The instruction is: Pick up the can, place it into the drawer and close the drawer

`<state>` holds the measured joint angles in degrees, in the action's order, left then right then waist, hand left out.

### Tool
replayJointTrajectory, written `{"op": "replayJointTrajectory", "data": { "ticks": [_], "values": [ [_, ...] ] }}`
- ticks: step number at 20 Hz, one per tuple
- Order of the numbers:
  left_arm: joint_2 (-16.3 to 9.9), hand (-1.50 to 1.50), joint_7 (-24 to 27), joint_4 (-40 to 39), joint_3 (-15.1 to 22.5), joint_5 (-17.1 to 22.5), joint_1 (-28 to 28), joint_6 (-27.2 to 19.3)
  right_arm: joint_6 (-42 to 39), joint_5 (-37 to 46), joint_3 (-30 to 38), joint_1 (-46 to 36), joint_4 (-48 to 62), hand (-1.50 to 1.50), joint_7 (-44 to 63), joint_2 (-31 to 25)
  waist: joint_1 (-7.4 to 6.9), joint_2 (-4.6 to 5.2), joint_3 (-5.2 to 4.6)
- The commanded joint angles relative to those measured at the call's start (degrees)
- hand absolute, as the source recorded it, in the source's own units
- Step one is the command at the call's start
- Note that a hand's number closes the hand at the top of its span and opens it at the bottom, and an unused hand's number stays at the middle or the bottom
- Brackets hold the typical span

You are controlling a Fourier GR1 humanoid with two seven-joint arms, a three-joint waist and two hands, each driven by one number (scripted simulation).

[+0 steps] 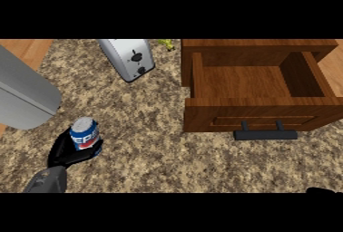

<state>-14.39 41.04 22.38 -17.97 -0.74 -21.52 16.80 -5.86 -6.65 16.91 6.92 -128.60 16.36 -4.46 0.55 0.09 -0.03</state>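
Note:
A blue Pepsi can [84, 132] with a silver top stands upright on the speckled counter at the lower left. My left hand [67, 152] has its black fingers and thumb curled round the can's lower part, hiding its base. The wooden drawer [258, 81] at the upper right stands pulled open and holds nothing, with its black handle [265, 134] facing me. Only a sliver of my right hand [324, 190] shows at the lower right edge, well below the drawer.
A silver toaster [129, 58] lies at the back, left of the drawer. A large grey appliance [23, 95] fills the left edge. Something yellow-green [165, 44] peeks out behind the toaster. Speckled counter stretches between the can and the drawer front.

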Motion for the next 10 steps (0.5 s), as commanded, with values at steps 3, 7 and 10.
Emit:
{"op": "replayJointTrajectory", "data": {
  "ticks": [3,7,10],
  "values": [
    [0.6,1.50,-0.1,2.4,0.8,1.5,-1.7,1.5,-1.8,-2.1,3.6,0.5,1.7,-1.50,-1.6,-1.7,-0.25,-0.12,0.03],
    [2.7,1.50,-4.1,3.3,1.3,2.6,-5.0,1.6,-0.2,1.3,0.7,-1.3,1.4,-1.50,-1.0,-0.6,-0.28,-0.10,0.03],
    [8.6,1.50,-4.3,3.5,0.8,2.9,-8.2,-7.4,0.2,0.8,0.4,-0.3,-1.5,-1.50,0.6,0.0,-0.07,-0.13,0.03]
  ]
}}
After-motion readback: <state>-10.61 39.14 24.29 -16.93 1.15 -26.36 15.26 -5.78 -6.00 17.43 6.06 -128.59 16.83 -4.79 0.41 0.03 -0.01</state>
